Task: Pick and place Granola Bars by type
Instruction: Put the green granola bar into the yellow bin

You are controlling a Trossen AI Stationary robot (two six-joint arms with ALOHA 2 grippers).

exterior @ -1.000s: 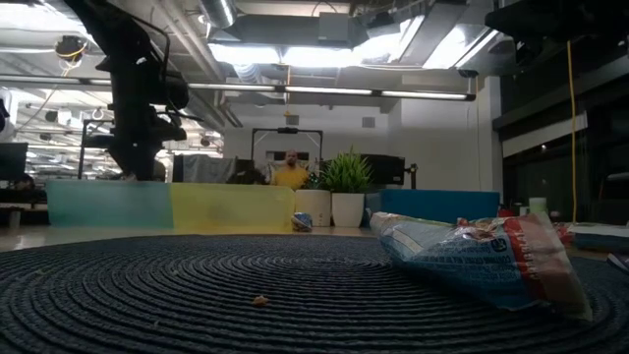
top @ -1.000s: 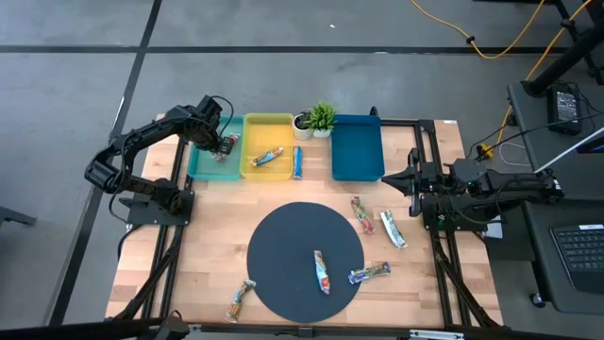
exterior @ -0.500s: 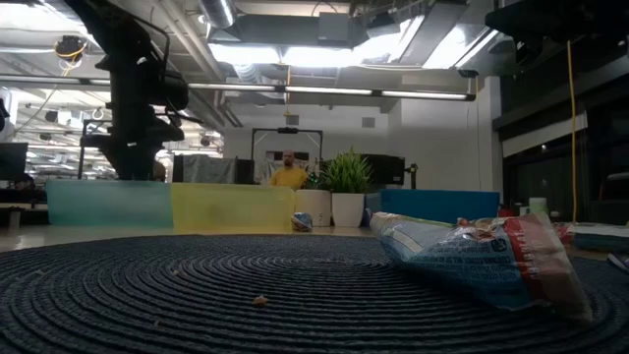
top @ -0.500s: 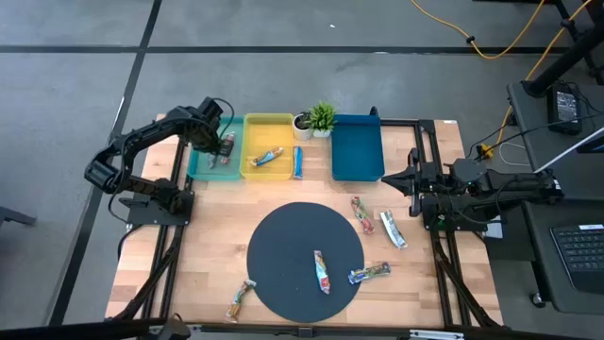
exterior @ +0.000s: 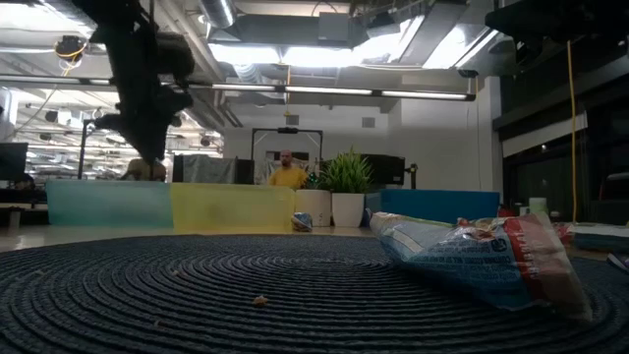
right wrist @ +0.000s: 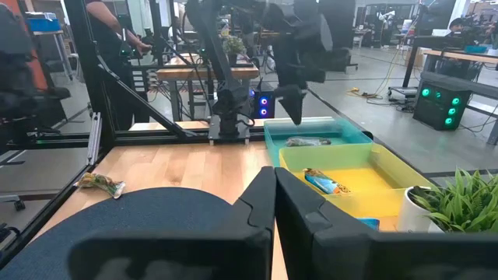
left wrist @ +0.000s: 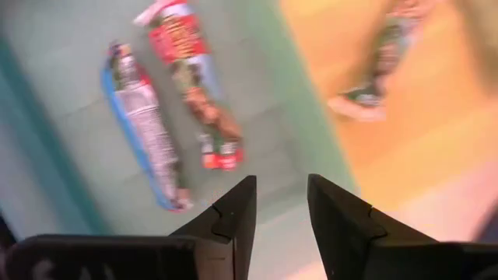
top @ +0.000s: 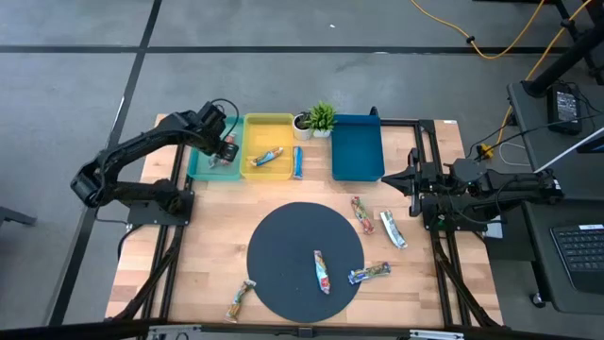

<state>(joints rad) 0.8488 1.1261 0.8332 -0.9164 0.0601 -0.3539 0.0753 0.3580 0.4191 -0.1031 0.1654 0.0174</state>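
**Overhead, the left end effector hangs empty above the teal tray**

Now the left end effector [top: 225, 151] hovers over the shallow teal plastic tray [top: 200, 171] at the back of the wooden desk [top: 208, 255], its two dark fingers [left wrist: 235, 222] a little apart and holding nothing. Directly beneath it, in the left wrist view, two shiny crinkled granola bars lie side by side on the tray floor: a red-wrapped bar [left wrist: 191, 82] and a blue-edged silver bar [left wrist: 144, 124], close together, though whether they touch is unclear. Just beside the end effector sits the yellow plastic tray [top: 265, 123], holding one blue-wrapped bar [top: 267, 157]. A blue bar [top: 297, 162] lies on the desk past that tray, between it and the dark blue tray [top: 357, 146]. Well apart from the end effector, a bar [top: 323, 272] rests on the round dark woven mat [top: 283, 246], another blue bar [top: 369, 273] lies at its edge, and three more bars [top: 359, 213] [top: 393, 229] [top: 240, 300] lie on bare wood.

The right end effector [right wrist: 274, 180] waits at the desk's right edge, its fingers pressed together.
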